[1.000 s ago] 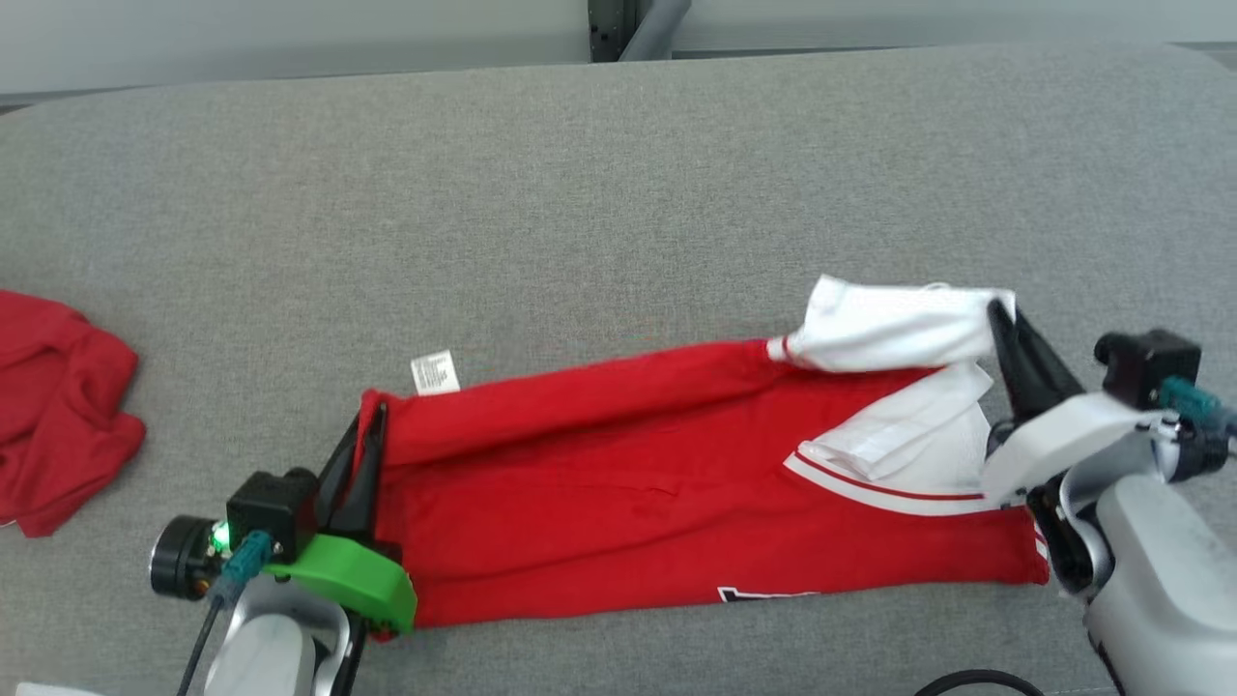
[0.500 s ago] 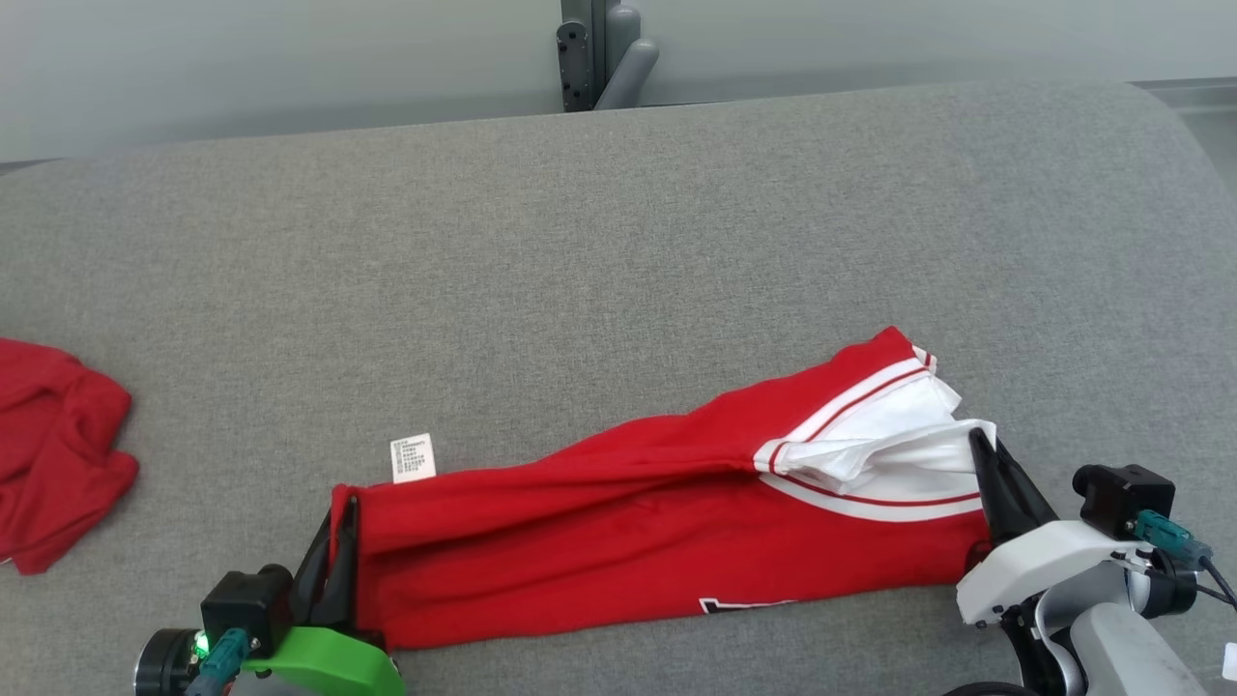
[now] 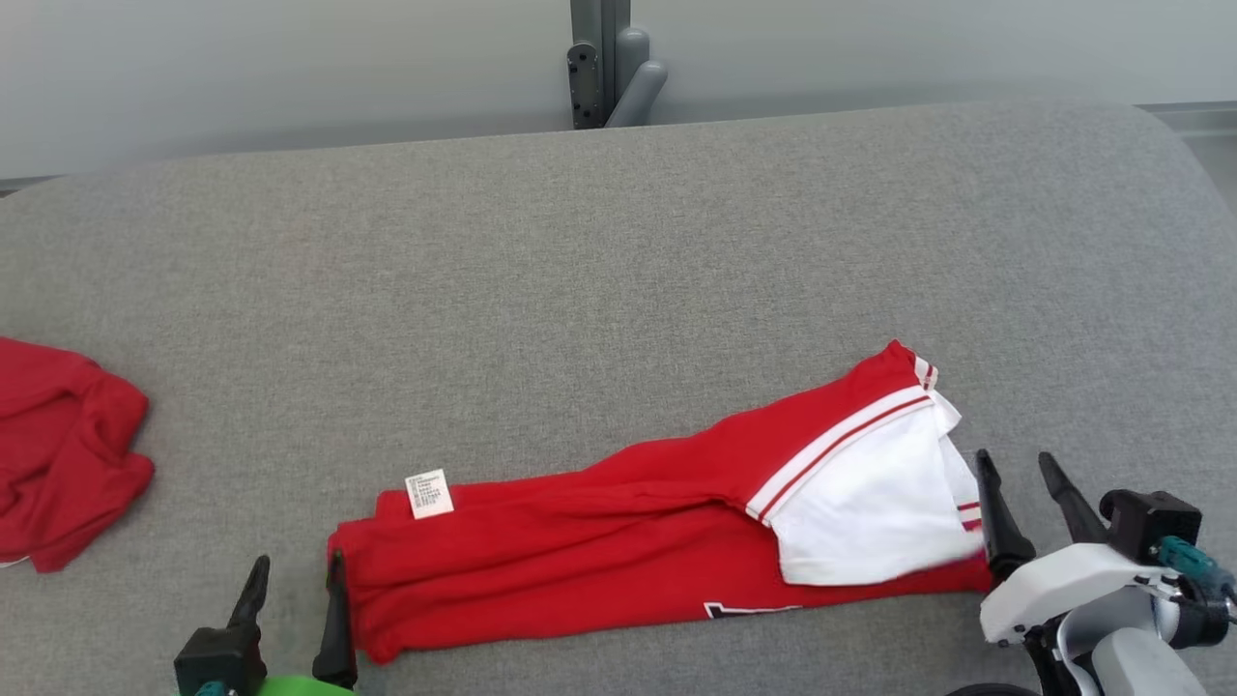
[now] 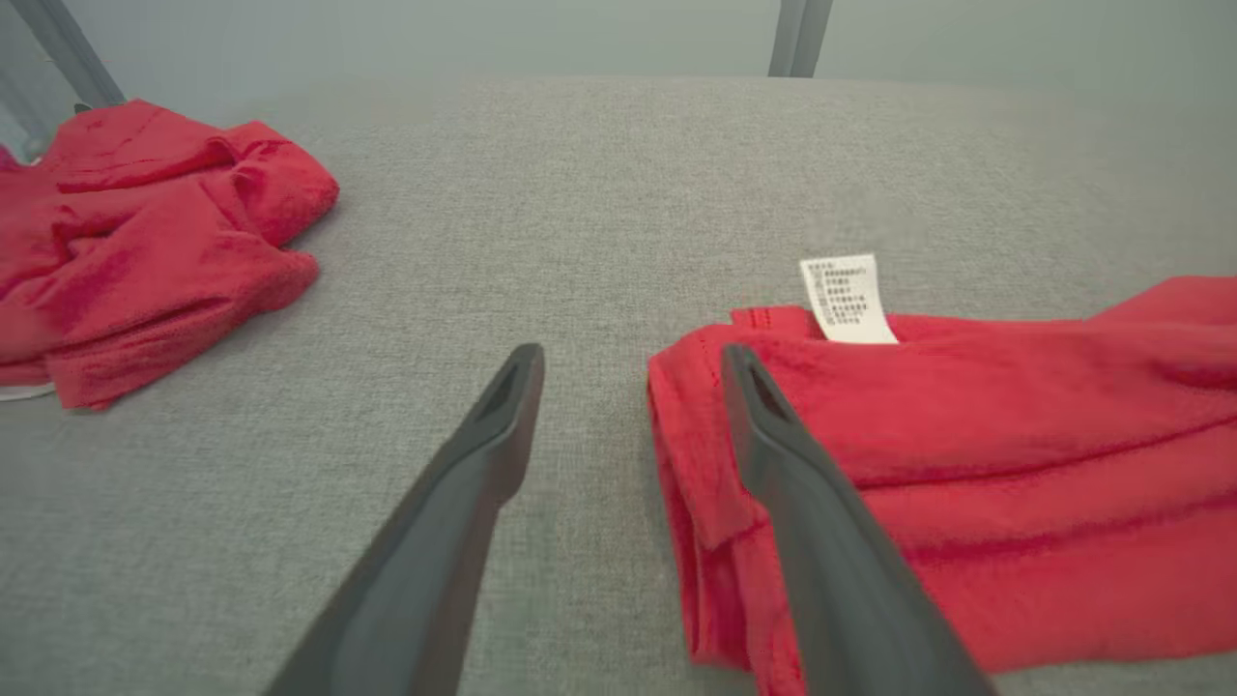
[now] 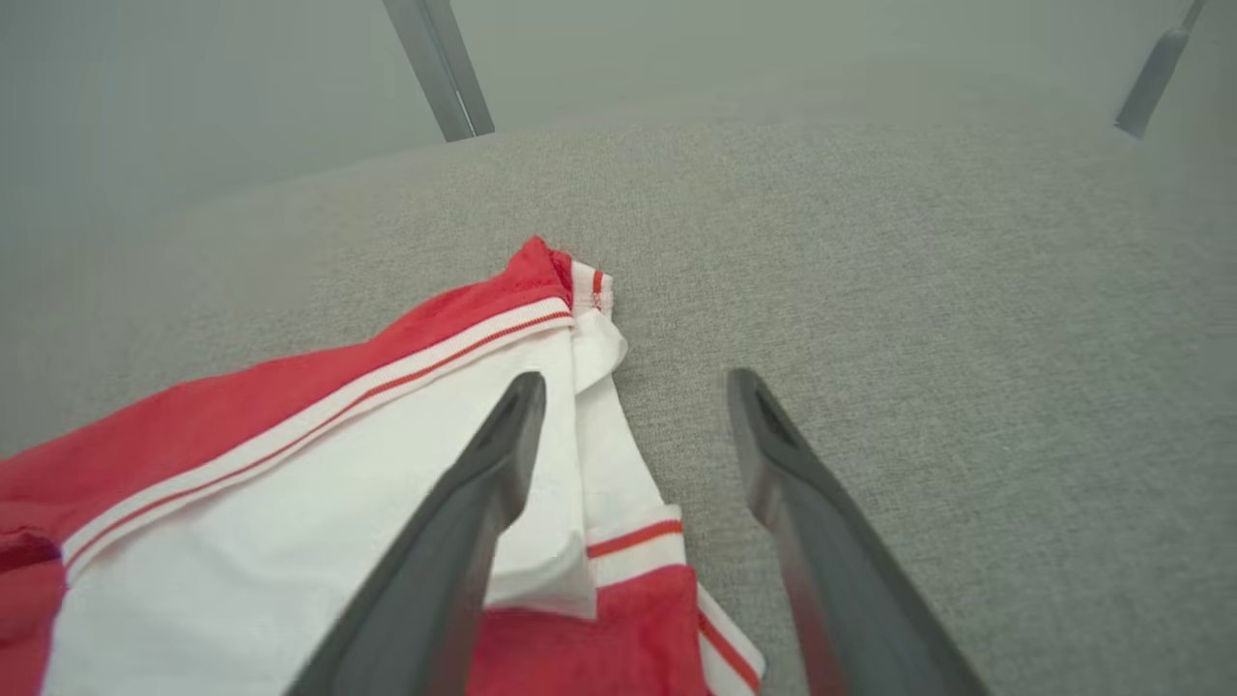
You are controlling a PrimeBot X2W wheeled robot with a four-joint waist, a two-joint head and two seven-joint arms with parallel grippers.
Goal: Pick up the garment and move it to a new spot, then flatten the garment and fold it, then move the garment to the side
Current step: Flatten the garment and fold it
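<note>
One grey cloth surface [image 3: 580, 271] bears the garment [image 3: 599, 541], wall [image 3: 290, 68] behind.

Care label [image 3: 429, 494] print too small to read — red cloth [image 3: 68, 445] cropped.

A grey fabric-covered tabletop [image 3: 618, 251] with rounded far corners spreads across the head view. At its left edge lies a crumpled red cloth [image 3: 68, 445], bunched in thick folds and cut off by the frame, with a sliver of white under its near side. Beyond the far edge a grey metal post [image 3: 601, 58] rises against a pale wall [image 3: 290, 77].
</note>
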